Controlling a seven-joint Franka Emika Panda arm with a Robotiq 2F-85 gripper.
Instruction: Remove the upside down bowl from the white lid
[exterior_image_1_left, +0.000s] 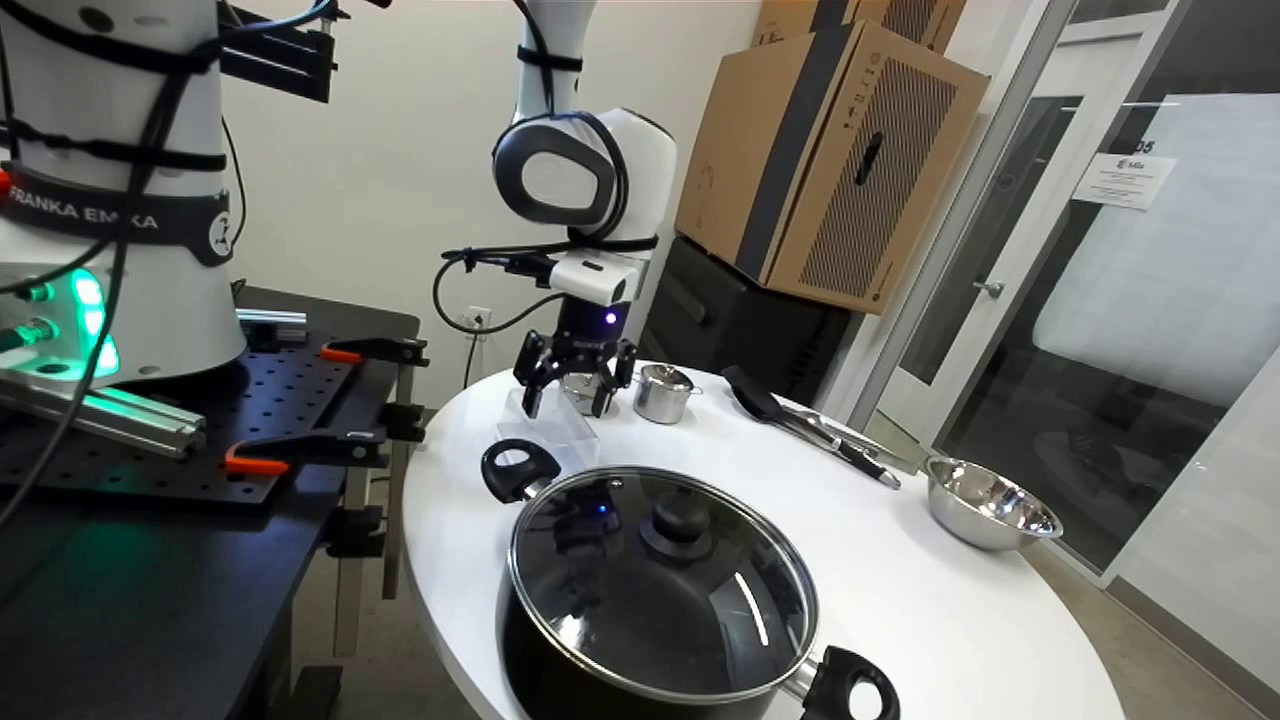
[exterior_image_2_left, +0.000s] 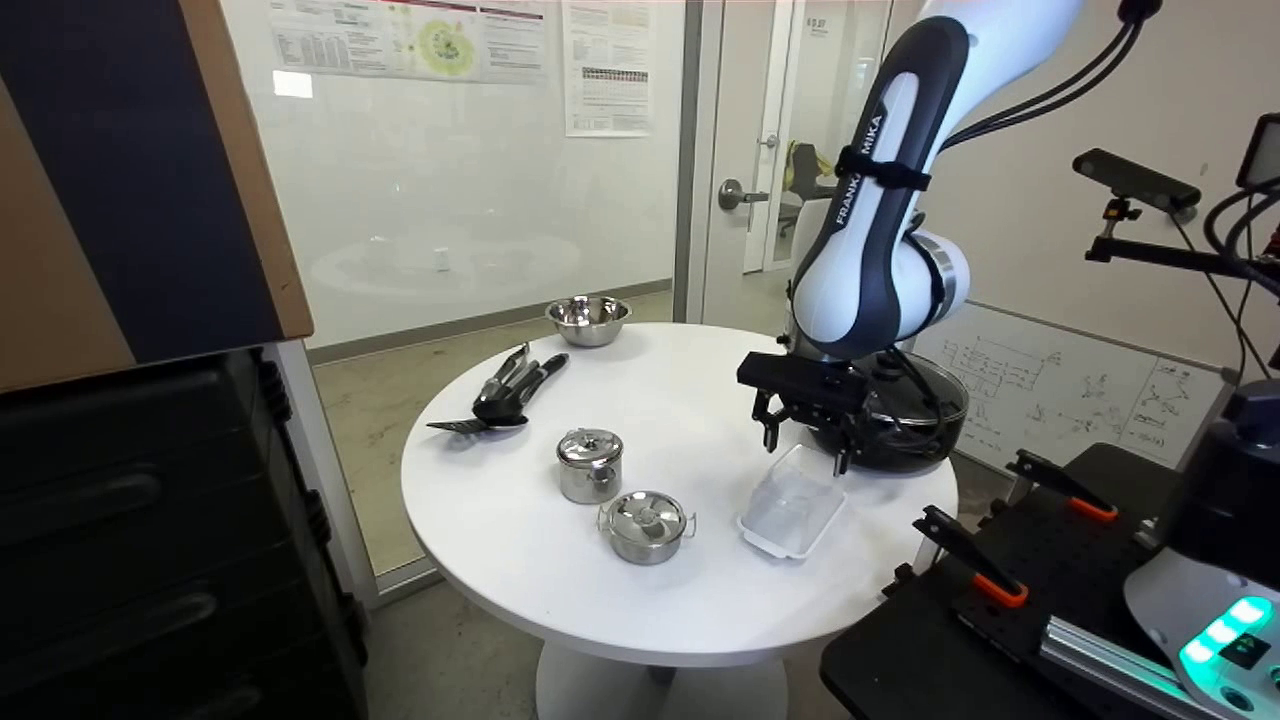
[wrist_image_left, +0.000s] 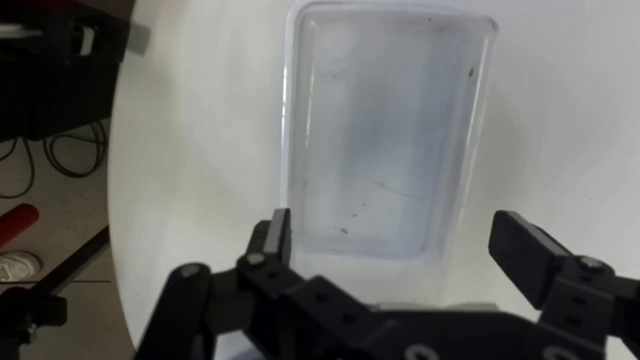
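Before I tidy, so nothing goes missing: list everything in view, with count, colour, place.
table: 1, white, beside bench
bench: 1, black, beside table
clamps: 2, black-orange, on bench
lidded pot: 1, black, on table
clear container: 1, colourless, on table
low steel pot: 1, silver, near clear container
taller steel pot: 1, silver, on table
wide bowl: 1, silver, table's edge
utensils: several, black and silver, on table
boxes: 2, brown, above drawer unit
drawer unit: 1, black, under boxes
posters: at least 2, whitish, beyond table
whiteboard: 1, white, beyond lidded pot
shoe: 1, pale, on floor
arm: 1, white-black, over table
pincer: 1, black, open above table
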